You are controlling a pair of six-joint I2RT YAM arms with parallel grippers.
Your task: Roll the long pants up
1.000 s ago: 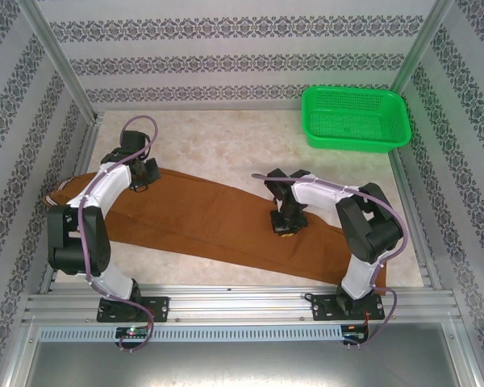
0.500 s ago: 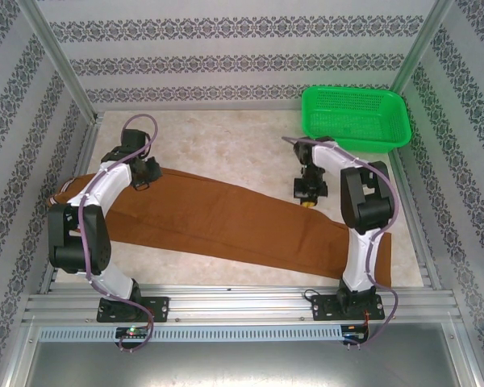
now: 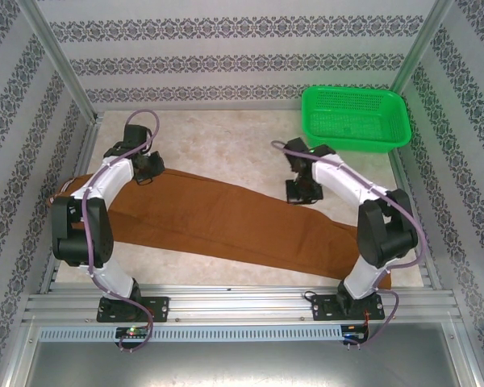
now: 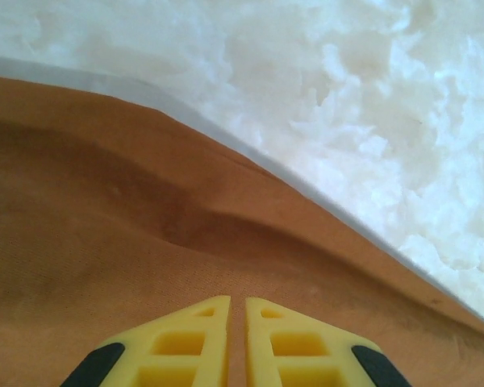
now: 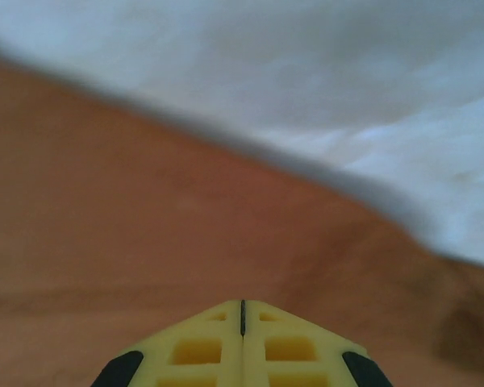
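Left gripper (image 4: 236,314) jaws all but closed, long pants (image 4: 105,242) creased just ahead; right gripper (image 5: 242,318) jaws pressed together, pants' edge ahead.

I can't find any words, numbers or labels to read here.
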